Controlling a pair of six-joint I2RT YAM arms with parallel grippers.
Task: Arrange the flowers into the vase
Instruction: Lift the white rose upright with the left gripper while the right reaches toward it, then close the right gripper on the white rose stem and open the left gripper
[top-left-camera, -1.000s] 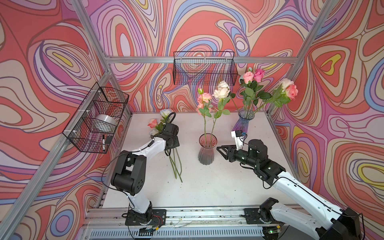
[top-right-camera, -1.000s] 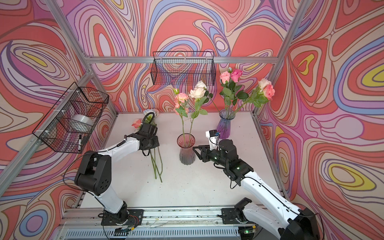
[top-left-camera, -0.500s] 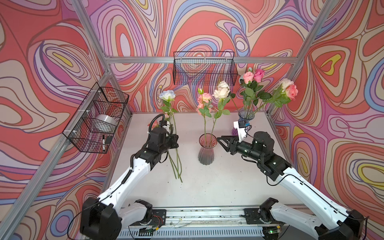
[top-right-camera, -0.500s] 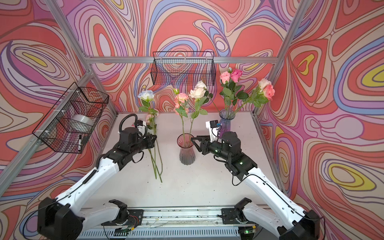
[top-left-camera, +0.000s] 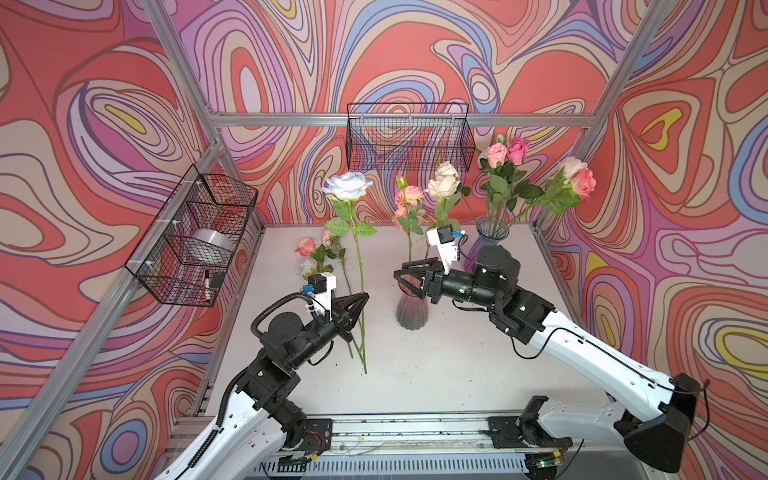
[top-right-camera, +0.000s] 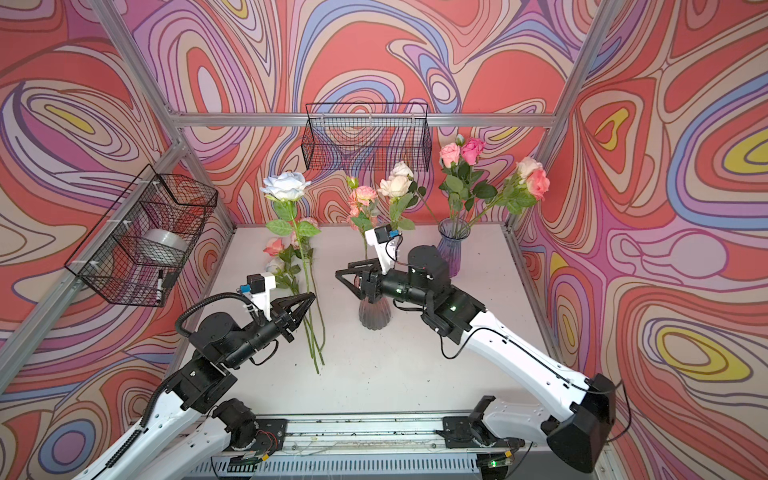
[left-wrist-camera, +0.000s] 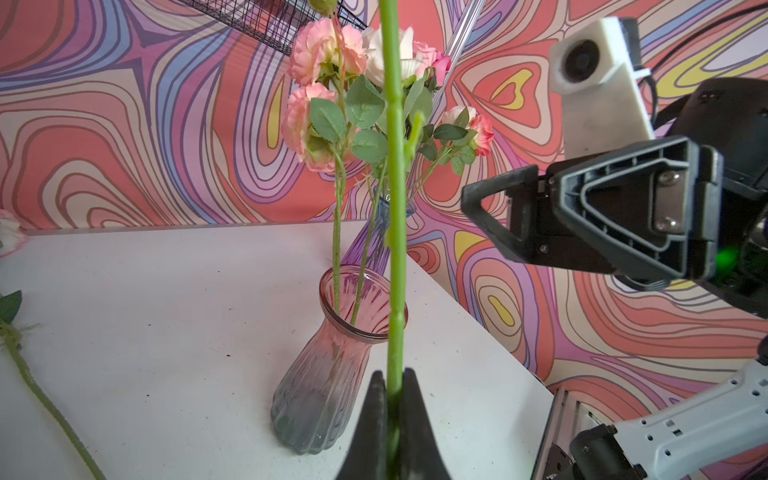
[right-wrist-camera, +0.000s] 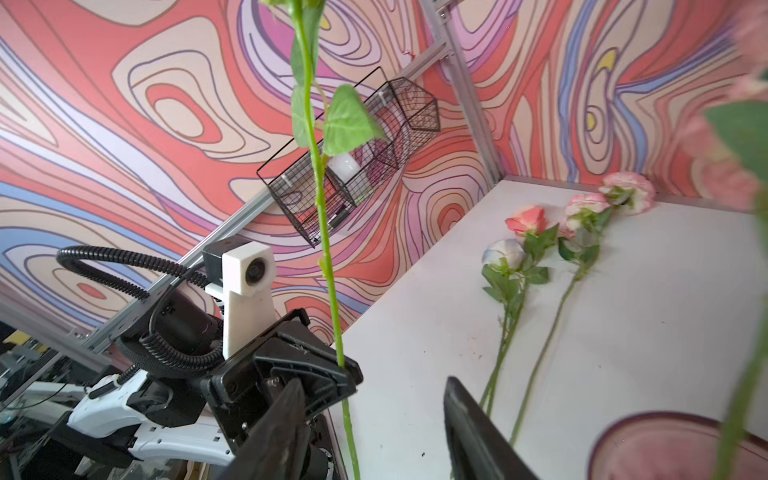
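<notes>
Swirl-patterned walls (top-left-camera: 415, 50), white surface (top-left-camera: 436, 374), pink vase (top-left-camera: 411, 313), pale blue rose (top-left-camera: 348, 187) clamped upright, low on its stem, in the fully closed left tool (top-left-camera: 365, 296).
Found the right tool (top-left-camera: 400, 275) parted partway, empty, well above and in front of the vase. Could have brushed the two stems already inside and toppled the narrow vase on a sideways swing; could have caught the rim with the stem tail hanging below the left tool. Noted more flowers (top-left-camera: 320, 253) flat on the surface beyond the left tool, a filled purple vase (top-left-camera: 490, 239) behind the right tool, wire baskets (top-left-camera: 409, 137) on two walls.
</notes>
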